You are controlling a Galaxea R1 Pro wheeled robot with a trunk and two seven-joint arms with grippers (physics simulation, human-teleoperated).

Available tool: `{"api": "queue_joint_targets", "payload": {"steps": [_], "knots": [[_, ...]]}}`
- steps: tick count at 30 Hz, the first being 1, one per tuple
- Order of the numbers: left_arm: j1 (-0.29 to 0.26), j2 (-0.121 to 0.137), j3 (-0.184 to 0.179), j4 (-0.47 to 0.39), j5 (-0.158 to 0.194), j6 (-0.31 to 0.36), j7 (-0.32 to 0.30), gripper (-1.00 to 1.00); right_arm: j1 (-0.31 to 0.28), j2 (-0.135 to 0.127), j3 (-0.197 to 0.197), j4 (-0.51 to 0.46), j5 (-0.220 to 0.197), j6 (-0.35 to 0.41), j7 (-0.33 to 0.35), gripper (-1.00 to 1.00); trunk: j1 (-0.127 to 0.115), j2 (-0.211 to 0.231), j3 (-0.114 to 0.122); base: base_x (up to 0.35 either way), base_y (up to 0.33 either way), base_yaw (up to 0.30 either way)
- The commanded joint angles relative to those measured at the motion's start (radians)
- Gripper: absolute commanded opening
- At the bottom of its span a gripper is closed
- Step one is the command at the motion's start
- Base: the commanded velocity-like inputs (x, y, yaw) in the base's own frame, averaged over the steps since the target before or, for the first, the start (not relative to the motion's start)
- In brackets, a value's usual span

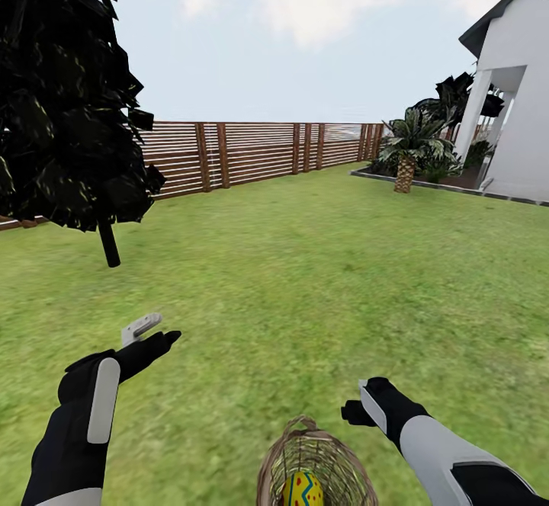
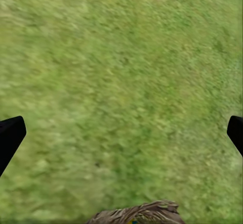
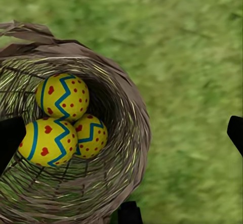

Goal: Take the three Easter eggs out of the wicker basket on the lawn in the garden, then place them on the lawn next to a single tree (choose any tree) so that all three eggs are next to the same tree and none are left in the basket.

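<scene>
On the lawn [image 1: 305, 277] just ahead of the robot, the wicker basket [image 3: 119, 133] holds all three Easter eggs [image 3: 62, 96], touching each other. The right gripper [image 3: 121, 133] hovers over its rim, jaws wide; the left gripper [image 2: 121, 133], jaws also wide, hangs over grass beside the basket.

The wicker basket [image 3: 126, 133] is standing open-topped; its mouth is offering access from above, with the woven wall enclosing the three Easter eggs [image 3: 63, 120], which are touching one another. The right pincer [image 3: 124, 133], fingers spread wide, is hovering above the rim. Open lawn [image 1: 320, 277] is lying ahead. The dark tree [image 1: 69, 94] is standing far left, well apart.
</scene>
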Motion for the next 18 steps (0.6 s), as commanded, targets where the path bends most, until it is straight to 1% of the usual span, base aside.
{"api": "queue_joint_targets", "payload": {"steps": [1,9,13,14,18], "knots": [[-0.001,-0.001,0.002,-0.001,0.010,0.005,0.006,1.00,0.000,0.000,0.003,-0.002,-0.009,0.004,-0.007,1.00,0.004,-0.008,-0.004,0.000,0.000,0.000],[-0.001,-0.001,0.002,-0.001,0.008,0.006,0.007,1.00,0.000,0.001,0.004,0.000,-0.005,0.005,-0.007,1.00,0.035,-0.064,-0.029,0.000,0.000,0.000],[-0.001,-0.001,0.002,-0.001,0.007,0.007,0.007,1.00,0.000,0.001,0.003,-0.001,0.010,0.004,-0.007,1.00,0.050,-0.092,-0.042,-0.001,0.000,0.000],[-0.001,-0.001,0.002,-0.001,0.007,0.008,0.007,1.00,0.000,0.002,0.003,-0.001,0.019,0.004,-0.007,1.00,0.054,-0.099,-0.045,-0.170,0.000,0.000],[-0.001,-0.001,0.002,-0.001,0.007,0.008,0.007,1.00,0.000,0.002,0.002,-0.001,0.026,0.004,-0.007,1.00,0.069,-0.127,-0.058,-0.227,0.000,0.000]]}}
